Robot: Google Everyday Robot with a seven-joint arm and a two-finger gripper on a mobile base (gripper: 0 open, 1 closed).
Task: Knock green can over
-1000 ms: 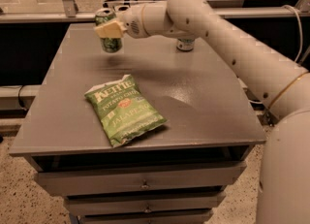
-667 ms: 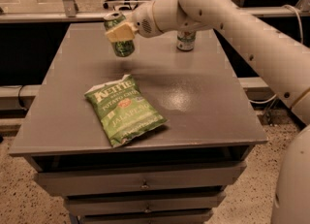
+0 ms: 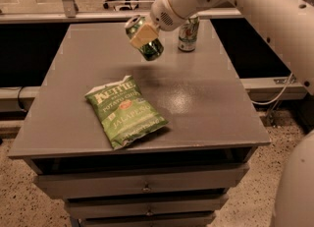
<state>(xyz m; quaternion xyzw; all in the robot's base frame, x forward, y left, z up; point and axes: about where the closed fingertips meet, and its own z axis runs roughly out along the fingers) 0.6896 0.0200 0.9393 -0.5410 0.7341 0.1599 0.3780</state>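
Shifted right since earlier: tool (image 3: 143,35) clamps tilted green can (image 3: 153,49) above table (image 3: 206,108), near white can (image 3: 188,34).

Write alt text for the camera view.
The robot's gripper clamps a dark green drink can, tilted, at the back of a grey table. A white and silver can stands upright behind; a green Kettle chip bag lies flat near the front.
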